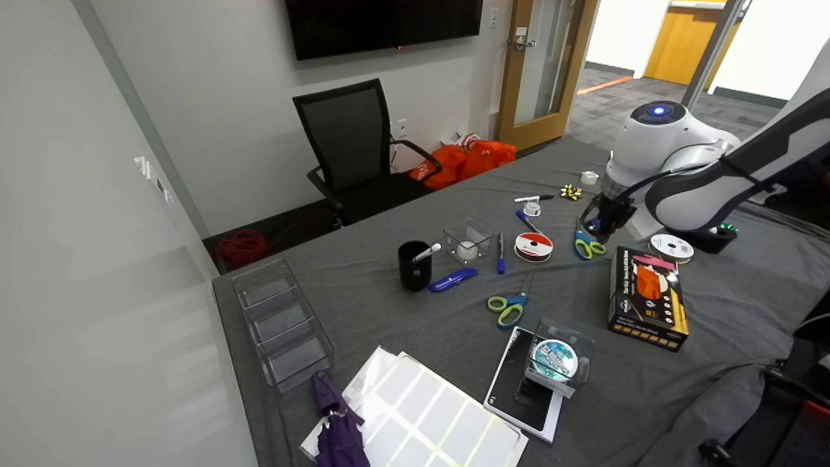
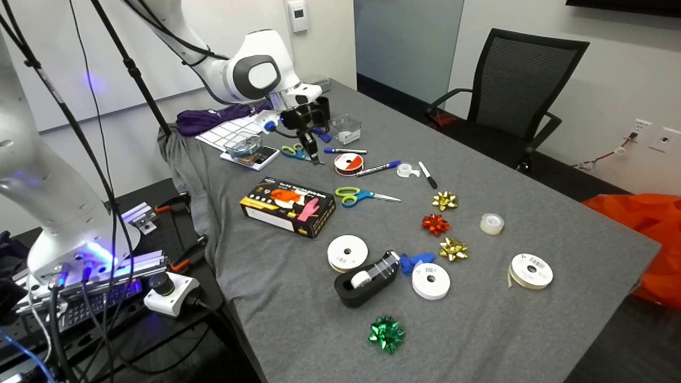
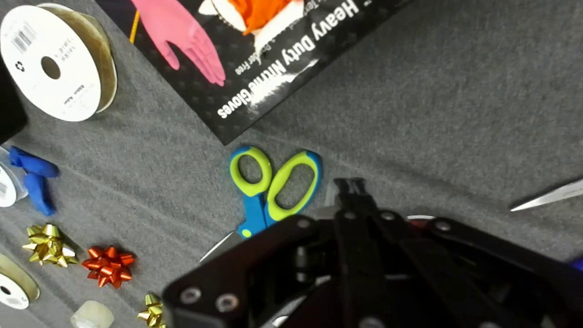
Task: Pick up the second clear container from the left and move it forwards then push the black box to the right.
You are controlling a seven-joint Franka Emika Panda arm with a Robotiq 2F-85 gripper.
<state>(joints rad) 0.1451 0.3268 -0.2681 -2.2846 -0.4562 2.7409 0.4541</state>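
In an exterior view the teal-filled clear container (image 1: 557, 360) sits on a flat slab (image 1: 517, 395) near the black box (image 1: 648, 297), in an exterior view the gripper (image 2: 317, 161) hangs above the table (image 2: 479, 330), and in the wrist view its fingertips (image 3: 356, 187) meet.

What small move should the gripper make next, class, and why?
Probably open the gripper: its jaws look shut with nothing held, while the clear container with the teal disc stands apart from it in both exterior views, awaiting a grasp.

Exterior views high, oblique, across the table (image 2: 383, 230); wrist view close, downward; black box (image 2: 288, 206) in all.
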